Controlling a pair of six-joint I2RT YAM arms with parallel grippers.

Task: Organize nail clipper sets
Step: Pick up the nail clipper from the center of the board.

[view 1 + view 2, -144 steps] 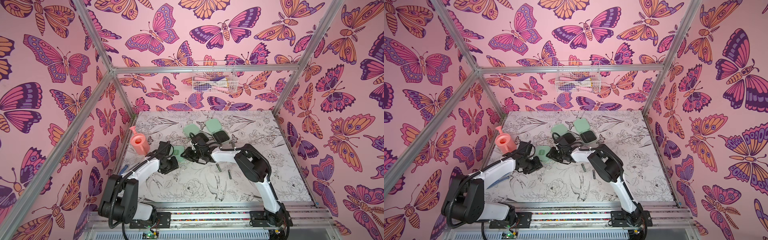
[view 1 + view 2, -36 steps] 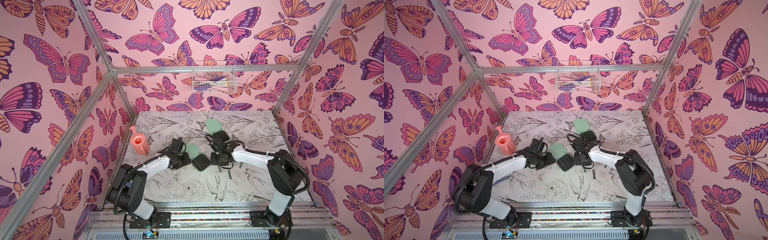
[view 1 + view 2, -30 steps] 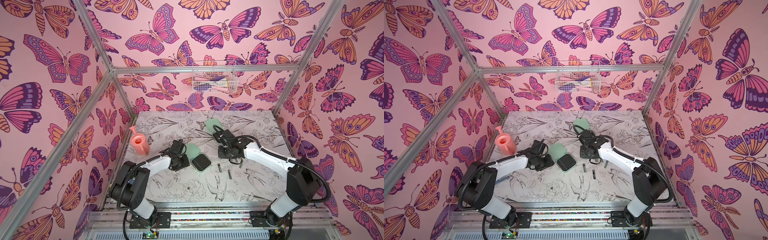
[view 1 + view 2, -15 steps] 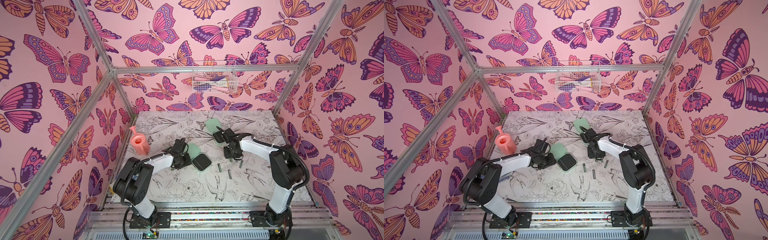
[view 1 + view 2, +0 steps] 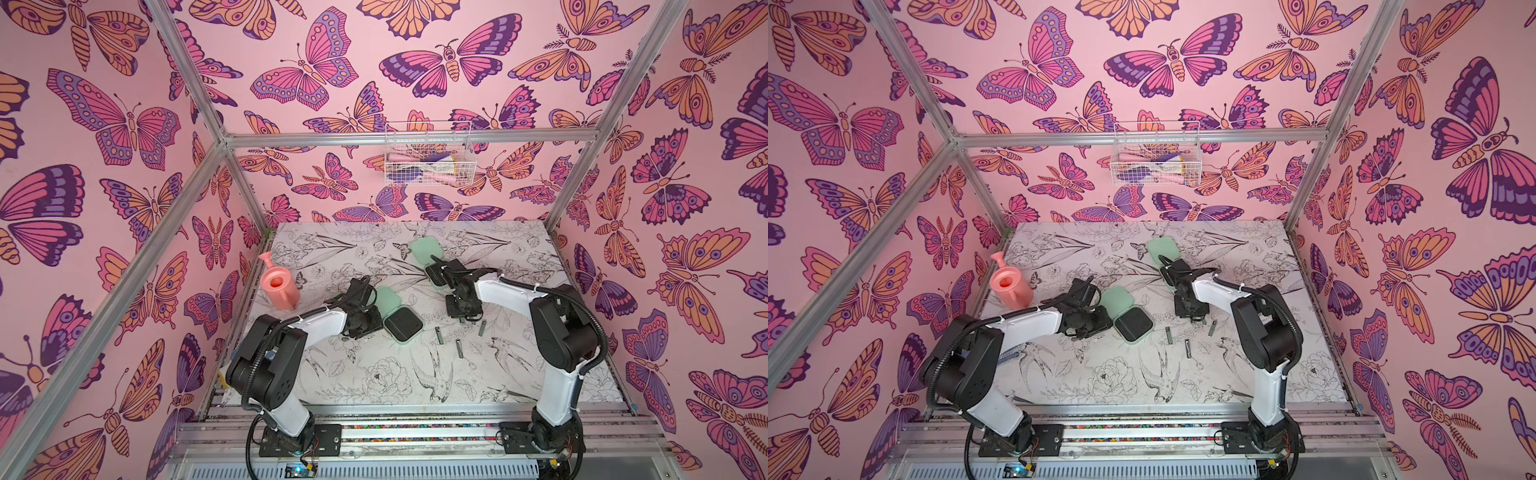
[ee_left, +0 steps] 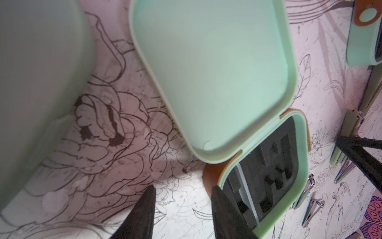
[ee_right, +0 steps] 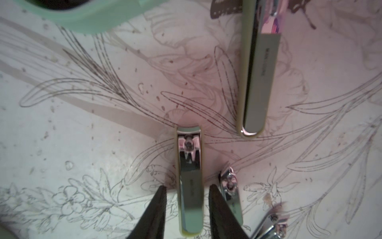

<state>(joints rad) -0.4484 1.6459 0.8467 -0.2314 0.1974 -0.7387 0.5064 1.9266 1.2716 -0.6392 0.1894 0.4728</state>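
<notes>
Top view: floral-print table (image 5: 374, 386), butterfly walls (image 5: 104, 124), wire basket (image 5: 428, 181), loose clippers (image 5: 439, 335).

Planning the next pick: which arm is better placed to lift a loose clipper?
Right. The right gripper straddles a nail clipper lying on the table, jaws apart, not yet clamped. The left gripper hangs open and empty beside the open case, farther from the loose clippers.

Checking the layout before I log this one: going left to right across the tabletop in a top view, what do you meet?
Pink watering can → open mint case → left loose clipper → middle clipper → right clipper. The far case overlaps these, so it is left out.
</notes>
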